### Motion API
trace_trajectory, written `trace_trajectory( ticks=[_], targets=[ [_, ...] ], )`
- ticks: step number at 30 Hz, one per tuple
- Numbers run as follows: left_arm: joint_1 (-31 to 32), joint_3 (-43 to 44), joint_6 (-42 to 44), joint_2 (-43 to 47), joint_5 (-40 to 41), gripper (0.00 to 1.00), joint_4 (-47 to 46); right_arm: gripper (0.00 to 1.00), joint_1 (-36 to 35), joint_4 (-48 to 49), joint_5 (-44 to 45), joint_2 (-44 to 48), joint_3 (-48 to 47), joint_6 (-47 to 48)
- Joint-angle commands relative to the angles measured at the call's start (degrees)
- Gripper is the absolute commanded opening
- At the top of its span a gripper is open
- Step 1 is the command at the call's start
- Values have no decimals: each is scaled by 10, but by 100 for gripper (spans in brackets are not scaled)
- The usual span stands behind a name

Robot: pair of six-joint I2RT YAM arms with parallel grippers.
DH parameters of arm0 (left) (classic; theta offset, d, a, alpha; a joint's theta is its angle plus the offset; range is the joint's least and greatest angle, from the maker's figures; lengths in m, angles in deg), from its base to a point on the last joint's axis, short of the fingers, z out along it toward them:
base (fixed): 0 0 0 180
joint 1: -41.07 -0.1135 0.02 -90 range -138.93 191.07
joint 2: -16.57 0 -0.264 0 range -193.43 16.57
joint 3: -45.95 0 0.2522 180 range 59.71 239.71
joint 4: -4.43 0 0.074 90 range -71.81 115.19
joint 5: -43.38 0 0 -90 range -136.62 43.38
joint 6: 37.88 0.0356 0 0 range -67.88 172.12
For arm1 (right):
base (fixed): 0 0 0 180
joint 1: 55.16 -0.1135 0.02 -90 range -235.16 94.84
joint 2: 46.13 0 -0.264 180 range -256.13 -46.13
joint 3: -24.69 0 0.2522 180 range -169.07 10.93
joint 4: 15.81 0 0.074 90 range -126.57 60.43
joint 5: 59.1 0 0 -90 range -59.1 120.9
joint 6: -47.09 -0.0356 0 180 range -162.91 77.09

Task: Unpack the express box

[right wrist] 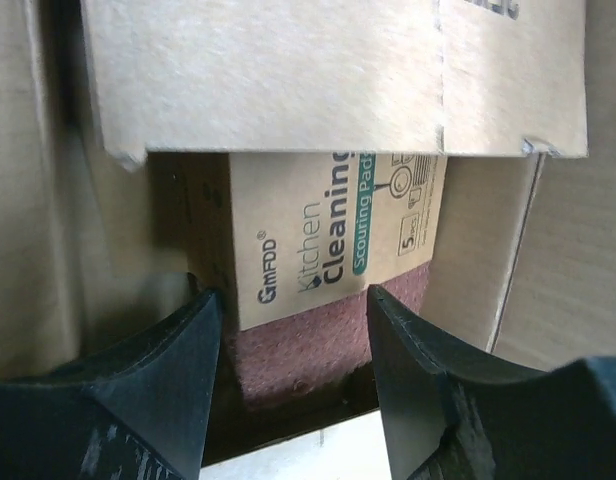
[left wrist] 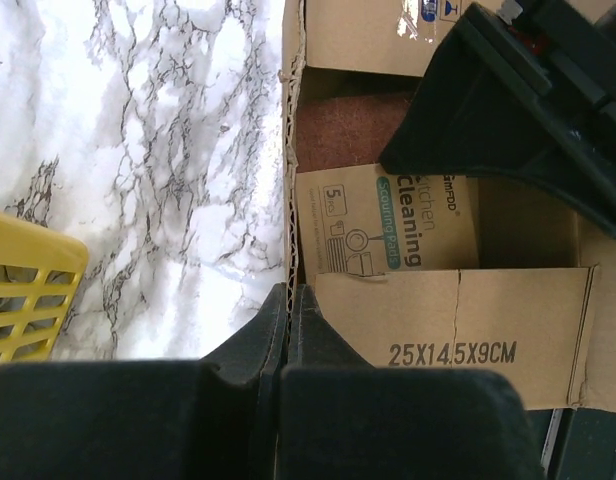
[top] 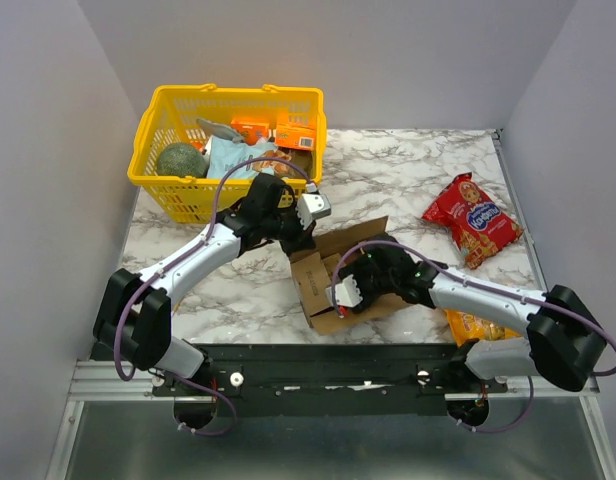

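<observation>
**A:** Item one, and where is it?
**B:** Brown corrugated cardboard express box (top: 313,283), flaps open. It sits at near centre of the white marbled table (top: 408,170), between the two arms.

**A:** Contents?
**B:** One flat packet of dark-red scouring pads in a tan printed sleeve (right wrist: 318,250), lying inside.

**A:** Left gripper?
**B:** Left gripper (left wrist: 288,300): jaws together, pinched on the cardboard edge at the box's far-left side. It is apparently steadying the box.

**A:** Right gripper?
**B:** Right gripper (right wrist: 293,310): inside the box, jaws apart, one finger on either side of the packet's end. No grip made yet.

**A:** Step in hand?
**B:** Judged to be removal of the contents. The next move calls for closing on the packet and drawing it out past the overhanging flap while the left holds the box down.

**A:** Other entries?
**B:** Yellow plastic basket (top: 238,91), far left. Red snack bag (top: 471,220), far right.
</observation>
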Motion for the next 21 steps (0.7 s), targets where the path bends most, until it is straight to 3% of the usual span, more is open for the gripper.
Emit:
trace_trajectory(
  ticks=[1,3,4,6,7,10,18,19,21],
  targets=[
    [3,-15,6,1,-3,0,20,66,1,44,94,-26,72,22],
    [3,-16,8,2,-4,0,22,65,1,54,106,-21,69,5],
    [3,-18,11,2,-4,0,23,48,1,46,106,-15,65,1],
    [3,-20,12,2,-5,0,24,29,5,4,97,-7,43,-2],
    [3,-22,12,2,-3,0,24,14,6,-4,91,4,35,-7],
    [3,-23,13,1,-3,0,26,0,7,-50,79,18,-5,-38],
    [3,-21,15,-5,-5,0,26,1,8,-144,64,65,-96,-116],
    [3,-21,15,-8,-6,0,25,21,8,-145,71,66,-96,-124],
    [3,-20,14,-10,-7,0,23,37,8,-145,75,65,-88,-133]
  ],
)
